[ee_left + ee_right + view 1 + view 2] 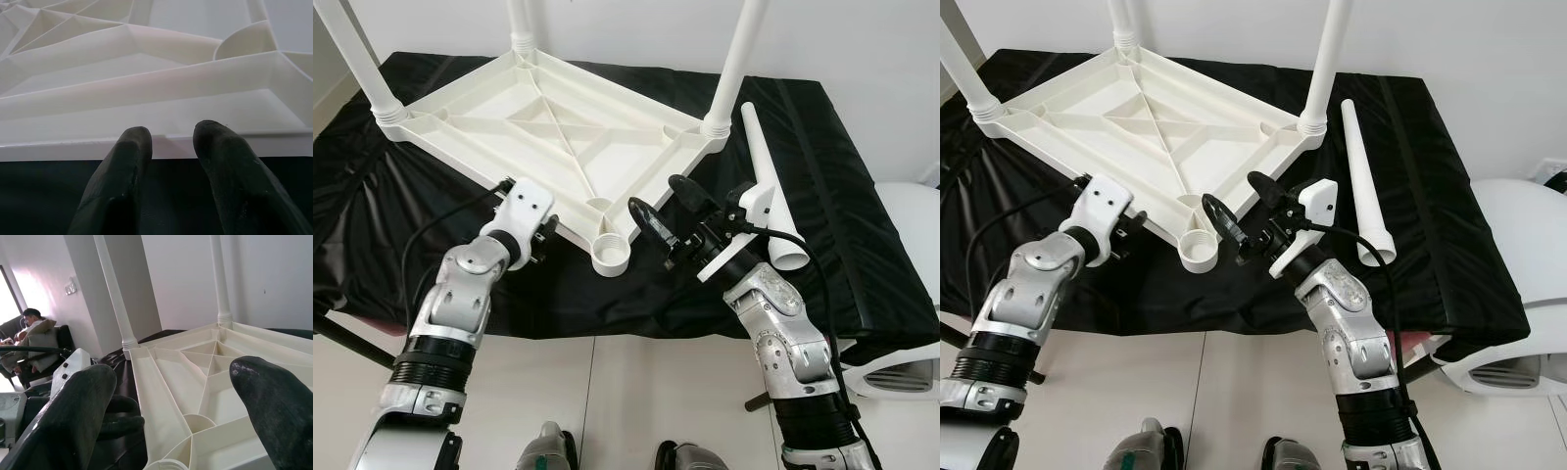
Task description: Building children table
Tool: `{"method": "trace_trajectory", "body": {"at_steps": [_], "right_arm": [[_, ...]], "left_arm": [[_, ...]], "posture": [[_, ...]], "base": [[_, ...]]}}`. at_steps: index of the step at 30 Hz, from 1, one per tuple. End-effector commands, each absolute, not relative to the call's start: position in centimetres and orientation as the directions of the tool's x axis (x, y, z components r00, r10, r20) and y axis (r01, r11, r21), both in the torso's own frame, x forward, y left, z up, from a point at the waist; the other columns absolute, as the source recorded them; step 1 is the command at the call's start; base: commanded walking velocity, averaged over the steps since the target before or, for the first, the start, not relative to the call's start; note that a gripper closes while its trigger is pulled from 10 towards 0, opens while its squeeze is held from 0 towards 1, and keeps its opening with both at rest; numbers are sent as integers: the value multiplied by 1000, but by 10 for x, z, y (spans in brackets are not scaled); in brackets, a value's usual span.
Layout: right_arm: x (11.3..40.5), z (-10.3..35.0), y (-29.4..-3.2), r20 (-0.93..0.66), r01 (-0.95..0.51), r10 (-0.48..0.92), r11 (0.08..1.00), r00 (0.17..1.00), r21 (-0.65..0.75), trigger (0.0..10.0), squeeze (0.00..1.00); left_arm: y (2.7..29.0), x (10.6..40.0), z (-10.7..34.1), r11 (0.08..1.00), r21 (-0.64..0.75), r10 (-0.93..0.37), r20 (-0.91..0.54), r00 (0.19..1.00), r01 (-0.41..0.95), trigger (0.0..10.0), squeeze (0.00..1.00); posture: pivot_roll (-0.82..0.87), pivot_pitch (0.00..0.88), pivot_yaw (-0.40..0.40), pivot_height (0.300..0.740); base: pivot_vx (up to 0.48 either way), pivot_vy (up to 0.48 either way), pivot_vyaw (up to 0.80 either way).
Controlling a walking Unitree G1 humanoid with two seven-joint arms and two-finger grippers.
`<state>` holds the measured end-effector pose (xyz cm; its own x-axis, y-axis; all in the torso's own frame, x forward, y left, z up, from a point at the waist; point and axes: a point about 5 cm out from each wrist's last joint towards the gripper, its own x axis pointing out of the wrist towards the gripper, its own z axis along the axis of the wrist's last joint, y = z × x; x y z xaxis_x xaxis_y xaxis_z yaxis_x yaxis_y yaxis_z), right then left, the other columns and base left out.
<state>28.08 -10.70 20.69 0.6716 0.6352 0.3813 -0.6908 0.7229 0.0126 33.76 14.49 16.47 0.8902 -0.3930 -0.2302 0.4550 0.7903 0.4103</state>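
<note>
The white plastic tabletop point(538, 117) lies upside down on a black-covered surface point(842, 215). Three white legs stand in its corners: far left point(362, 69), back point(522, 24) and right point(734, 69). The near corner socket point(610, 257) is empty. A loose white leg point(766, 186) lies on the cloth beside the right corner. My right gripper point(661, 198) hovers open just right of the empty socket, holding nothing. My left gripper point(173, 142) sits low at the tabletop's near-left rim point(146, 147), fingers slightly parted with nothing between them.
A white rounded appliance point(915, 225) stands to the right of the covered surface. Its front edge runs just before my arms, with pale floor point(626, 392) below. In the right wrist view a person point(34, 333) sits on a dark sofa far off.
</note>
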Motion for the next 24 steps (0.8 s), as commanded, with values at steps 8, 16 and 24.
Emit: {"method": "trace_trajectory", "body": {"at_steps": [8, 16, 24], "right_arm": [[280, 212, -112, 408, -675, 617, 738, 673, -4, 10000, 0], [281, 213, -110, 415, -675, 614, 738, 671, 1, 10000, 0], [282, 213, -110, 419, -674, 611, 739, 672, 3, 10000, 0]], "left_arm": [[101, 318, 148, 684, 330, -560, -333, 758, 650, 10000, 0], [72, 310, 157, 656, 292, -625, -308, 718, 696, 10000, 0], [53, 306, 161, 642, 262, -657, -296, 693, 721, 10000, 0]], "posture": [[28, 94, 24, 740], [31, 86, 30, 740], [30, 84, 31, 740]], "base": [[0, 0, 0], [0, 0, 0], [0, 0, 0]]}}
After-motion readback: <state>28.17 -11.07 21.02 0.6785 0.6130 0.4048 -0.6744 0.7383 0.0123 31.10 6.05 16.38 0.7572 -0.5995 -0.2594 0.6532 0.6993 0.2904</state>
